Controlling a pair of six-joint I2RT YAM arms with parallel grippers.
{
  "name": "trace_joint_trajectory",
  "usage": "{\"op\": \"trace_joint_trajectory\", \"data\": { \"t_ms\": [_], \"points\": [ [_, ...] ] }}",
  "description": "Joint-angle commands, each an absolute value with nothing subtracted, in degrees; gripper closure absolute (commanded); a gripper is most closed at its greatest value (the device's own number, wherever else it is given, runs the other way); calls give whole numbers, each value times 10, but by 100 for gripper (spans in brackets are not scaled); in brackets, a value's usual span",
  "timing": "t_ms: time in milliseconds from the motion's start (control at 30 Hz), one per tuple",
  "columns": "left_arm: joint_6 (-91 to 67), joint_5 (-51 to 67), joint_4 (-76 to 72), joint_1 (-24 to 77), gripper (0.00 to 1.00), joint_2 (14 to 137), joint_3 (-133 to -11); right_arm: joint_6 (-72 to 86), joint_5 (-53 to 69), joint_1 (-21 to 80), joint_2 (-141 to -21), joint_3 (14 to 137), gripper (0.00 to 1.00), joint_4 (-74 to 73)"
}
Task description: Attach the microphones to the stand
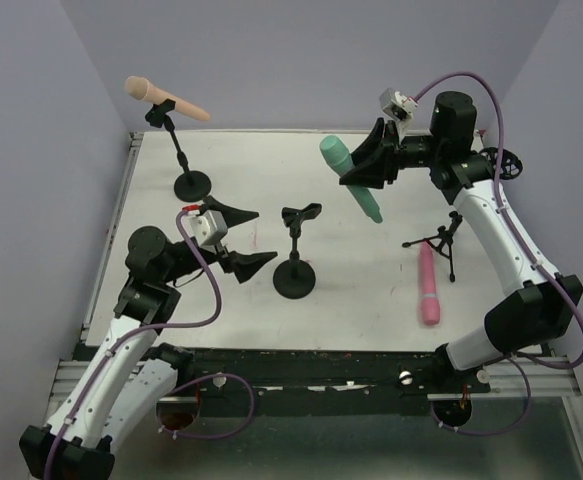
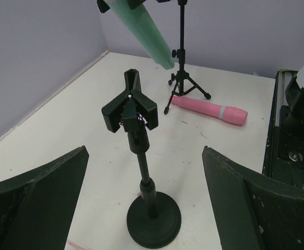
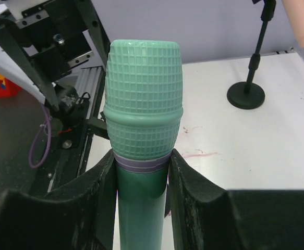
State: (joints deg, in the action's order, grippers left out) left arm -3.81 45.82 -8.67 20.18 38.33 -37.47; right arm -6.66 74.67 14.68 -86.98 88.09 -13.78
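Note:
My right gripper (image 1: 359, 165) is shut on the mint-teal microphone (image 1: 351, 178), holding it in the air above the back right of the table; its fingers clamp just below the head (image 3: 143, 109). The peach-tan microphone (image 1: 166, 98) sits in the clip of the far-left round-base stand (image 1: 184, 165). The pink microphone (image 1: 428, 284) lies flat on the table by the tripod stand (image 1: 442, 240). My left gripper (image 1: 243, 237) is open and empty, facing the middle round-base stand (image 1: 296, 262), whose clip (image 2: 129, 109) is empty. The teal handle (image 2: 144, 28) hangs above that stand in the left wrist view.
The white table (image 1: 371, 300) is walled by purple panels at back and sides. A black rail (image 1: 311, 365) runs along the near edge. The right arm's base and cables (image 3: 47, 104) stand at the near side.

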Motion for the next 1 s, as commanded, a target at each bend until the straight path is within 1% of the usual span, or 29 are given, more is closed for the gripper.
{"op": "trace_joint_trajectory", "data": {
  "t_ms": [0, 100, 200, 300, 667, 967],
  "points": [
    [14, 486, -119, 218, 2, 434, -416, -36, 810, 148, -846, 868, 87, -85],
    [52, 465, -92, 239, 2, 472, -450, -28, 826, 149, -839, 858, 87, -73],
    [90, 413, -78, 257, 2, 501, -470, -12, 831, 148, -833, 842, 87, -48],
    [105, 400, -82, 264, 2, 518, -480, -2, 834, 148, -830, 831, 87, -27],
    [63, 441, -130, 286, 2, 572, -478, 78, 841, 149, -844, 813, 86, 73],
    [31, 375, -149, 289, 2, 581, -465, 91, 839, 161, -879, 819, 86, 106]
  ]
}}
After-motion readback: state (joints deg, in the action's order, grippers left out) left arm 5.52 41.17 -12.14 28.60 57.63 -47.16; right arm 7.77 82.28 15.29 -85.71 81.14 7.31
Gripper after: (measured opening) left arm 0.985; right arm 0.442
